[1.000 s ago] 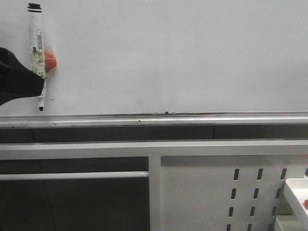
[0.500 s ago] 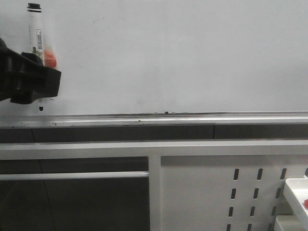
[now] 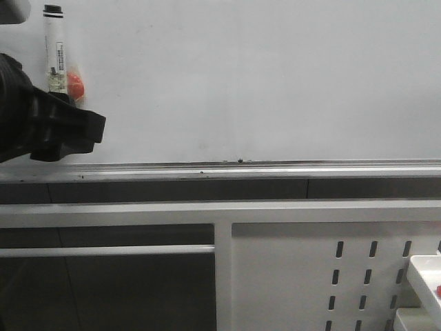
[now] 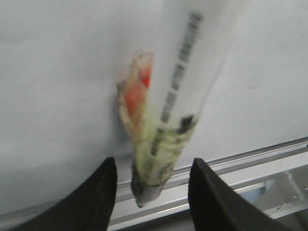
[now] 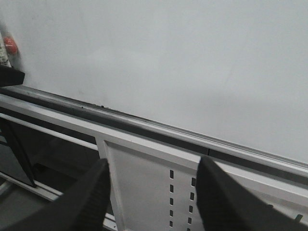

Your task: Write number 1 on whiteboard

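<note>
Flanking marker (image 4: 178, 96) on whiteboard (image 3: 275, 83): left gripper (image 4: 151, 192), jaws wide, not touching. Right gripper (image 5: 151, 192) wide, empty.

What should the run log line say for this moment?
left gripper: open around marker | right gripper: open, idle | whiteboard: no 1 yet

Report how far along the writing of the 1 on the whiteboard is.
Done: nothing shows on the whiteboard yet; no stroke is visible. In hand: the left gripper is open around the lower end of the marker, which hangs upright against the board beside a red blob. The right gripper is open and empty, off the board. Left: grip the marker and draw the 1.
</note>
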`<state>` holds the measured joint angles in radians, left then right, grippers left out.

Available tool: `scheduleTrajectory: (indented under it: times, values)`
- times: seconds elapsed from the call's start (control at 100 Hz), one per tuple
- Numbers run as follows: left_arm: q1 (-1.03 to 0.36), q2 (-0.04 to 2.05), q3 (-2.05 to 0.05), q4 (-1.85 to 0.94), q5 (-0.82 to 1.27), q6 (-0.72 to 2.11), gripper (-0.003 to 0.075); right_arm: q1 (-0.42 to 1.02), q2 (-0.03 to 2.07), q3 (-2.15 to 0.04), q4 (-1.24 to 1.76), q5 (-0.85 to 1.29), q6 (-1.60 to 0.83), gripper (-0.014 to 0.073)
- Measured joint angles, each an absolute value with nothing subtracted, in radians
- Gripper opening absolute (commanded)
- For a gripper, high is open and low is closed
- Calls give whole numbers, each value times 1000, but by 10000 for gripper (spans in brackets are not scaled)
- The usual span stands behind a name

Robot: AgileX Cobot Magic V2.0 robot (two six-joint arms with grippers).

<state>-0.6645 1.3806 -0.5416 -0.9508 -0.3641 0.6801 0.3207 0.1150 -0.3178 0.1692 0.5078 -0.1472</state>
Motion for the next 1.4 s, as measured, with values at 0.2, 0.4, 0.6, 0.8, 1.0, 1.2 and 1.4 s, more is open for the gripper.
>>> scheduleTrajectory:
  times: [0.2, 0.4, 0.6, 0.8, 1.0, 1.2, 1.4]
  values:
    - [-666, 1383, -542, -951, -369, 668, 273, 321, 115, -318, 169, 508, -147, 360]
    - [-666, 1369, -544, -951, -375, 666, 25, 321, 115, -318, 169, 508, -147, 360]
    - [-666, 1358, -544, -871, -370, 666, -20, 321, 115, -318, 183, 508, -147, 360]
    - [-681, 1278, -553, -644, -261, 666, -20, 321, 117, -343, 365, 558, -269, 360]
    - [-837, 1169, -553, -257, -91, 671, -20, 321, 227, -461, 574, 707, -633, 357]
    - [-996, 1138, -555, -108, -52, 674, -20, 321, 476, -635, 614, 796, -840, 322]
    - [-1032, 1138, -567, -91, 21, 674, -20, 367, 670, -757, 666, 808, -962, 322]
